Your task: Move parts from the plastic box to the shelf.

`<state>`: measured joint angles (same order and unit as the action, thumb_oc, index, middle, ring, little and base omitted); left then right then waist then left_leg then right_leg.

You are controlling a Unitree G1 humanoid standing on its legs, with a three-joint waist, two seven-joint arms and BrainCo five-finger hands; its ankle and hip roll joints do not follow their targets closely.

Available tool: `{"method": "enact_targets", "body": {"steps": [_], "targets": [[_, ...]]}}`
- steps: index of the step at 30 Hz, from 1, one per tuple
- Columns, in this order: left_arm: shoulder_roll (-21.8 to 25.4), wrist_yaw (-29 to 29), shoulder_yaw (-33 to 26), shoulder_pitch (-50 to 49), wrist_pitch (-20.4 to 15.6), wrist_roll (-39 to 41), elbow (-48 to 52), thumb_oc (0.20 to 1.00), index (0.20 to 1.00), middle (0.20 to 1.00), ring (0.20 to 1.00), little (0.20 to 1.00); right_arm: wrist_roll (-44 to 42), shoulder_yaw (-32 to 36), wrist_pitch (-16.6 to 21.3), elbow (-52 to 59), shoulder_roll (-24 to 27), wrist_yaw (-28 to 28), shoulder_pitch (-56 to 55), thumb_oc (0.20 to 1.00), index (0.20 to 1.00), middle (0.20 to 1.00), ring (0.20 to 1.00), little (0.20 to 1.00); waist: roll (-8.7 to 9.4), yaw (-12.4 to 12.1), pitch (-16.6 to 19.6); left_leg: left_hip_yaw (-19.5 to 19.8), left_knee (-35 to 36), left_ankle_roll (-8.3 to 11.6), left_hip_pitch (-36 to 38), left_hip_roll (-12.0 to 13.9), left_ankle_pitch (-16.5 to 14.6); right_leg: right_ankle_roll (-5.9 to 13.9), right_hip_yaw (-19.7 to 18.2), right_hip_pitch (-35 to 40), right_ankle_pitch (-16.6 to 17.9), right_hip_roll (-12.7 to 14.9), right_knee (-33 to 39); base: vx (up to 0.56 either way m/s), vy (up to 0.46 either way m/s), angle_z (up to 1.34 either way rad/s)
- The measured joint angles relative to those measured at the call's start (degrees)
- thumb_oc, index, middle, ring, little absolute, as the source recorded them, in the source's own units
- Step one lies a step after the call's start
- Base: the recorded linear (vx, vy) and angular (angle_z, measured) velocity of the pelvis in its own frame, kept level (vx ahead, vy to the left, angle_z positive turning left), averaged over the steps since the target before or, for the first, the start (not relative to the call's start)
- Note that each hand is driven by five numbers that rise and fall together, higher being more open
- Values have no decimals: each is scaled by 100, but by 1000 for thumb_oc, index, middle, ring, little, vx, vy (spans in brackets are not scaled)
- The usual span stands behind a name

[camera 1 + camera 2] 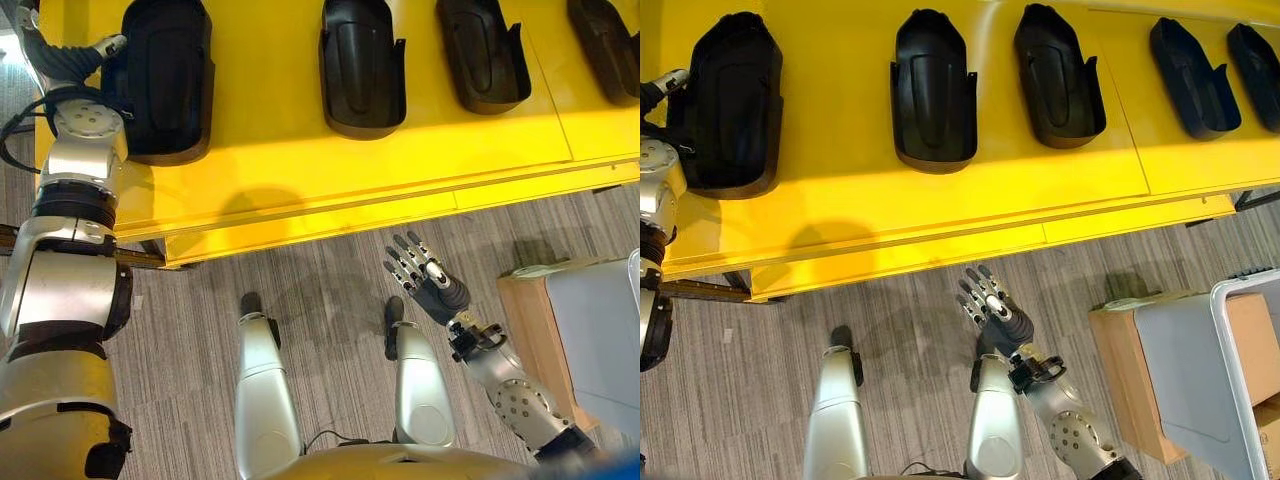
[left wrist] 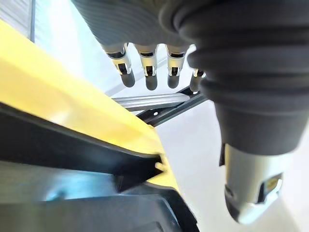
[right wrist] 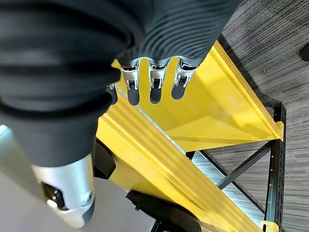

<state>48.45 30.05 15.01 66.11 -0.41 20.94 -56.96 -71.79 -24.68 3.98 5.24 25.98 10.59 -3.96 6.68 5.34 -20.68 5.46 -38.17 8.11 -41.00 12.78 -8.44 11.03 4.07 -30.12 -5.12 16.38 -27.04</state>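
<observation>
Several black moulded parts lie in a row on the yellow shelf (image 1: 300, 150). The leftmost part (image 1: 165, 75) is at the shelf's left end, and my left hand (image 1: 95, 55) rests against its left side. In the left wrist view its fingers (image 2: 149, 72) are straight and hold nothing, with the part's black edge (image 2: 87, 154) just past them. My right hand (image 1: 990, 300) hangs over the floor in front of the shelf's edge, fingers straight and empty. The plastic box (image 1: 1240, 380) stands at the lower right.
More black parts (image 1: 932, 85) (image 1: 1058, 72) (image 1: 1188, 62) sit along the shelf to the right. A cardboard box (image 1: 1120, 370) stands under the plastic box. Grey carpet (image 1: 890, 300) runs between me and the shelf. Dark shelf braces (image 3: 251, 164) show under the yellow top.
</observation>
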Motion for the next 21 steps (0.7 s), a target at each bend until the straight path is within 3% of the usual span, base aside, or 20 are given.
{"method": "enact_targets", "body": {"steps": [9, 11, 15, 17, 19, 21], "targets": [[349, -20, 183, 74, -152, -32, 783, 1000, 1000, 1000, 1000, 1000, 1, 175, -3, 0, 224, 2, -28, 1000, 1000, 1000, 1000, 1000, -103, -9, 7, -7, 15, 29, 71, -71, 20, 12, -9, 43, -18, 33, -64, 0, 0, 0], [500, -71, 253, 57, -189, -55, 1177, 1000, 1000, 1000, 1000, 1000, 2, 199, -4, 0, 225, 12, -21, 1000, 1000, 1000, 1000, 1000, -120, -41, 13, -11, 40, 10, 121, -80, 10, 6, -10, 77, -27, 45, -74, 0, 0, 0], [1165, -179, 247, -630, -366, -882, 2864, 1000, 1000, 1000, 1000, 1000, 5, 314, -14, -3, 218, 50, -39, 1000, 1000, 1000, 1000, 1000, -150, -65, 11, -23, 86, 24, 175, -88, 27, 12, -28, 94, -35, 58, -81, 0, 0, 0], [1229, -301, 77, -1017, -527, -1193, 3328, 1000, 1000, 1000, 1000, 1000, 5, 429, -12, -11, 223, 50, -85, 1000, 1000, 1000, 1000, 1000, -199, -136, 24, -21, 114, 11, 217, -87, 19, 28, -30, 118, -70, 63, -79, 0, 0, 0], [1562, -445, -953, -2617, -586, -1740, 4613, 1000, 1000, 1000, 1000, 1000, 13, 610, -12, -4, 212, 80, -82, 1000, 1000, 1000, 1000, 1000, -266, -163, 26, -13, 130, 21, 241, -80, 6, 25, -30, 122, -115, 63, -99, 0, 0, 0], [1575, -506, -1337, -3265, -729, -2222, 4982, 1000, 1000, 1000, 1000, 1000, 14, 781, 9, -11, 226, 87, -165, 1000, 1000, 1000, 1000, 1000, -285, -265, 18, -4, 138, 23, 246, -81, 7, 22, -27, 127, -167, 63, -165, 24, -3, 7]]}}
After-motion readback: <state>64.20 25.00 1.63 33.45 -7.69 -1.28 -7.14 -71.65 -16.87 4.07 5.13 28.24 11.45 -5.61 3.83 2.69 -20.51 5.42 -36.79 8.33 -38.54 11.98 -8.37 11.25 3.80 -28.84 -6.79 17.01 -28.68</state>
